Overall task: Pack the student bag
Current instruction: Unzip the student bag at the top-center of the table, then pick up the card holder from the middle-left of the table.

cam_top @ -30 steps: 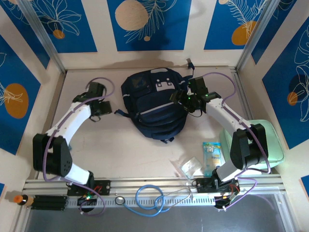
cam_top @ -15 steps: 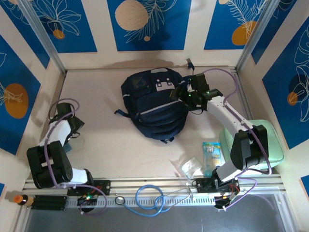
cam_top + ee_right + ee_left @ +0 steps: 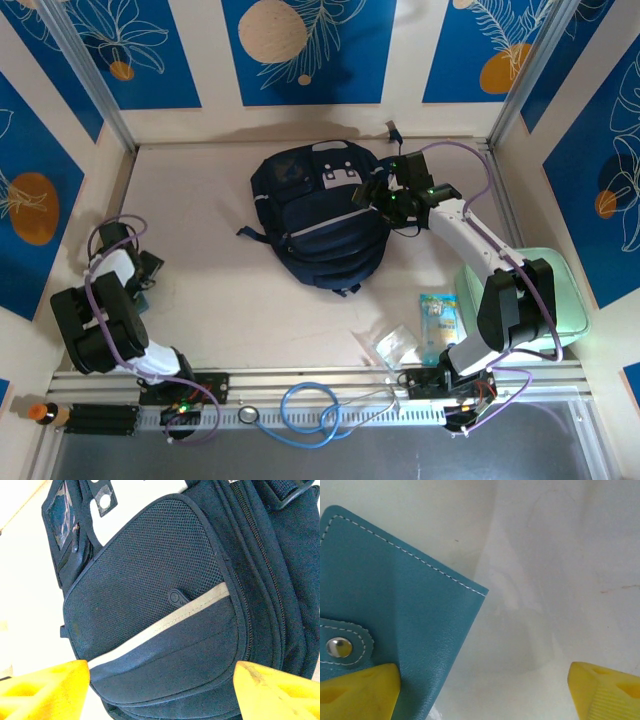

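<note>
We are hovering the left gripper (image 3: 482,695), spread and empty, over a teal snap wallet (image 3: 395,605), and the right gripper (image 3: 160,692), slightly less spread, over the student bag (image 3: 160,595).

Left arm (image 3: 97,325) and right arm (image 3: 465,235) are showing white links, black joints; purple cables (image 3: 455,148) looping alongside; green lights (image 3: 398,198) glowing at right wrist; fingertips (image 3: 605,690) showing yellow.

No legible writing in any view.
The student bag (image 3: 318,235) has a grey-white patch (image 3: 338,170) near its top with dark marks too small to read. A small dark tab (image 3: 177,598) on its mesh pocket (image 3: 150,565) bears a round embossed mark, illegible. The print on the packet (image 3: 438,318) to the bag's near right is also too small to read.
</note>
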### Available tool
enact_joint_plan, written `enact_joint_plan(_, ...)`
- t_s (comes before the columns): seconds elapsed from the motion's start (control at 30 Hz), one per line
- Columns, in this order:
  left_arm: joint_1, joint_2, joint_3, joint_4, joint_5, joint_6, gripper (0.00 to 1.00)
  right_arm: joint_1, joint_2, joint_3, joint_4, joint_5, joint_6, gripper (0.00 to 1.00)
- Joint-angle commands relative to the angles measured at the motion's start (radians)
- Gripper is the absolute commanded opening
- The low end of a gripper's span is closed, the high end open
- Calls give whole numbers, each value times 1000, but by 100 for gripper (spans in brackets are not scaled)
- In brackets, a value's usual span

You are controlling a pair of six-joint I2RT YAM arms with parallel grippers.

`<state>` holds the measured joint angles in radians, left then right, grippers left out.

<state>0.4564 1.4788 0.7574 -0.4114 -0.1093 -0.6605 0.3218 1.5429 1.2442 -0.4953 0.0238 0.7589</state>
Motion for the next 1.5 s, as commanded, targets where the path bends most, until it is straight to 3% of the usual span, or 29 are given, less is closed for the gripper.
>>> enact_joint_plan(0.0, -2, 40, -25, 36, 159, 0, 83, 6, -4, 23, -20, 8, 2, 76)
enact_joint_plan(0.2, -144, -18, -53, 25, 203, -82, 83, 7, 5, 15, -8, 4, 8, 75)
enact_joint_plan(0.57, -521, -41, -68, 167, 273, -395, 80, 40, 44, 42, 5, -12, 2, 74)
enact_joint_plan(0.73, -597, 17, 17, 176, 362, -407, 78, 108, 85, 106, -5, -14, -20, 74)
enact_joint_plan(0.87, -598, -4, 79, 135, 395, -357, 77, 183, 143, 159, 0, -41, -12, 72)
enact_joint_plan(1.03, -533, -44, 143, -18, 337, -191, 77, 299, 235, 247, -5, -75, -9, 68)
enact_joint_plan(1.27, -395, -42, 66, -73, 329, -51, 72, 458, 425, 421, -31, -116, -9, 64)
enact_joint_plan(1.47, -377, -12, 8, -28, 354, -39, 71, 533, 607, 590, -90, -121, -50, 61)
